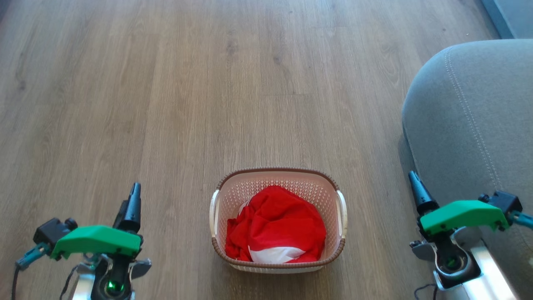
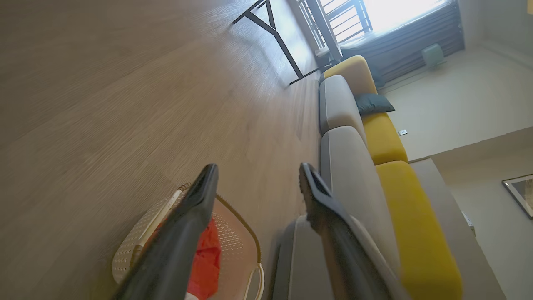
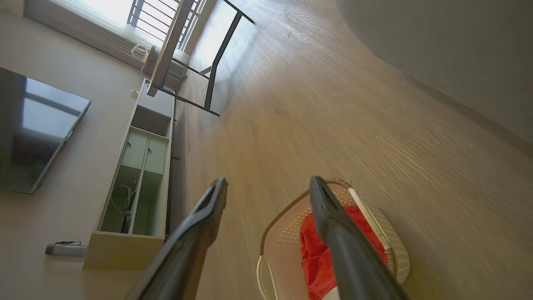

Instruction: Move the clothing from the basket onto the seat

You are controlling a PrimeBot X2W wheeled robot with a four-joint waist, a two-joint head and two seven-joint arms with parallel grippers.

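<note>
Empty and wide open, left tool (image 2: 258, 171) and right tool (image 3: 268, 181) are flanking the basket (image 1: 277, 170) holding the clothing (image 1: 277, 225), seat (image 1: 470, 116) on its right.

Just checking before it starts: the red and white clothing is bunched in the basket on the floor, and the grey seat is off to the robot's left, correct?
Not quite. The seat is on the robot's right, not its left, as the head view shows. The rest holds: the red and white clothing lies bunched in the basket on the floor.
</note>
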